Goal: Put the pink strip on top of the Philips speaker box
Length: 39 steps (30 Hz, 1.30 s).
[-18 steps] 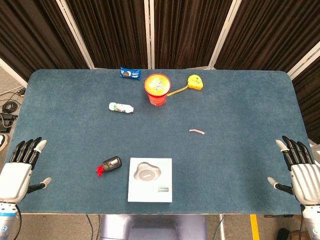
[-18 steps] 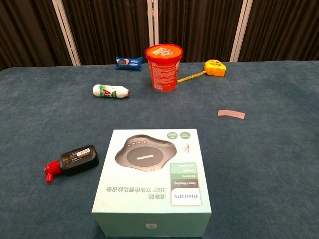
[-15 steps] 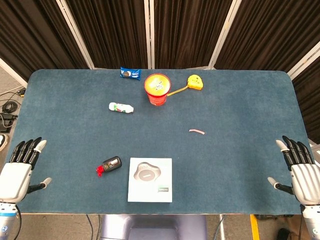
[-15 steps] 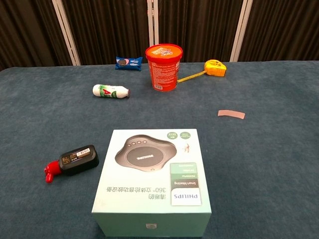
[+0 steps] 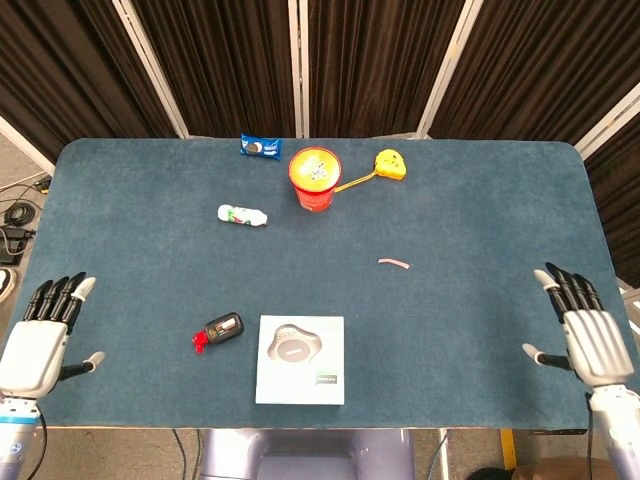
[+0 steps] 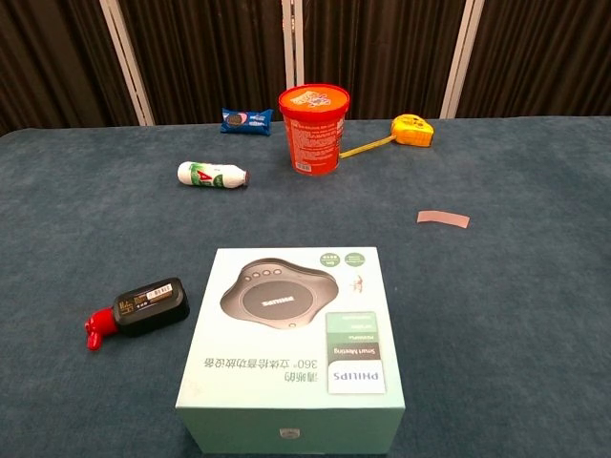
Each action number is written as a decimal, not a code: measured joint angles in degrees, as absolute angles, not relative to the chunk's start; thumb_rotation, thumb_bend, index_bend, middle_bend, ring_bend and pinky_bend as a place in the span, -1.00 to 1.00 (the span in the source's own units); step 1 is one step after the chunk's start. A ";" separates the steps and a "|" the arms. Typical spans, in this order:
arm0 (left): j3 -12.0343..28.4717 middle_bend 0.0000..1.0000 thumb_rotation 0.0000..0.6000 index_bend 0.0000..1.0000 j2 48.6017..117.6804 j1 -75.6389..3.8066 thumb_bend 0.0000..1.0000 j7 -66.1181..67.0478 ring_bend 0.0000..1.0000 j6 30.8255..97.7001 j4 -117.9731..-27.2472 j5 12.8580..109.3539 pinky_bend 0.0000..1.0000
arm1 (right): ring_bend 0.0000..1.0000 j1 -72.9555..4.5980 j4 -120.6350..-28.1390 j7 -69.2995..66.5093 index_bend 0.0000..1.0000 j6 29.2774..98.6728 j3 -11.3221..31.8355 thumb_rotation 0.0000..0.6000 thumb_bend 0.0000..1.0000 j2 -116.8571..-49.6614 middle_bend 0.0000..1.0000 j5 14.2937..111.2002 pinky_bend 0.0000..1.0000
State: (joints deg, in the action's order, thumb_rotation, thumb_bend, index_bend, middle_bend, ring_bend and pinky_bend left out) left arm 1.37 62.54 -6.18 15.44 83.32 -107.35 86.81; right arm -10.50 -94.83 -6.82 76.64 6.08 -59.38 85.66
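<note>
The pink strip [image 5: 394,264] [image 6: 443,218] lies flat on the blue table, right of centre. The pale green Philips speaker box [image 5: 300,359] [image 6: 294,343] sits near the front edge, its printed top face up and bare. My left hand [image 5: 36,340] hovers at the front left corner with fingers spread and nothing in it. At the front right edge my right hand [image 5: 587,338] is likewise spread and empty, well to the right of the strip. Neither hand shows in the chest view.
A red tub [image 5: 315,178] [image 6: 313,128] stands at the back centre, with a yellow tape measure [image 5: 389,164] to its right and a blue snack packet [image 5: 261,148] to its left. A small white bottle [image 5: 242,215] lies left of the tub. A black device with a red end [image 5: 219,330] lies left of the box.
My right hand has shifted a little inward and forward over the table's right edge. The left hand has barely moved. The strip and box lie as before.
</note>
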 measured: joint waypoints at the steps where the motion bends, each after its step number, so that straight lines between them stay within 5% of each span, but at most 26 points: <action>1: 1.49 -1.00 1.00 -1.00 62.95 -6.39 -1.00 15.96 -1.00 82.81 -107.11 86.14 -1.00 | -1.00 -12.08 -93.84 -7.35 -0.62 73.98 6.67 1.00 -0.97 -59.73 -1.00 84.62 -1.00; 7: 2.33 -1.00 1.00 -1.00 65.19 -7.48 -1.00 18.91 -1.00 81.00 -105.63 83.06 -1.00 | -1.00 -20.92 -89.32 -8.20 -0.29 59.23 9.77 1.00 -0.80 -61.51 -1.00 78.24 -1.00; 13: 3.11 -1.00 1.00 -1.00 66.75 -8.21 -1.00 21.24 -1.00 80.33 -104.56 80.90 -1.00 | -1.00 -31.81 -82.33 -5.69 -0.19 45.51 12.97 1.00 -0.50 -66.23 -1.00 68.16 -1.00; 17: 3.61 -1.00 1.00 -1.00 67.74 -8.89 -1.00 22.45 -1.00 79.40 -103.67 79.01 -1.00 | -1.00 -37.07 -76.90 -1.58 -0.14 40.83 13.78 1.00 -0.49 -71.43 -1.00 62.93 -1.00; 39: 4.17 -1.00 1.00 -1.00 69.61 -10.49 -1.00 22.50 -1.00 77.57 -99.93 74.95 -1.00 | -1.00 -48.46 -62.09 14.89 -0.03 37.39 11.76 1.00 -0.48 -89.11 -1.00 51.07 -1.00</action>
State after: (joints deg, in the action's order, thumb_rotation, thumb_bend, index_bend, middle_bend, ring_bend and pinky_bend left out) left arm 4.17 69.61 -10.49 22.50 77.57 -99.93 74.95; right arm -48.46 -62.09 14.89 37.39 11.76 -89.11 51.07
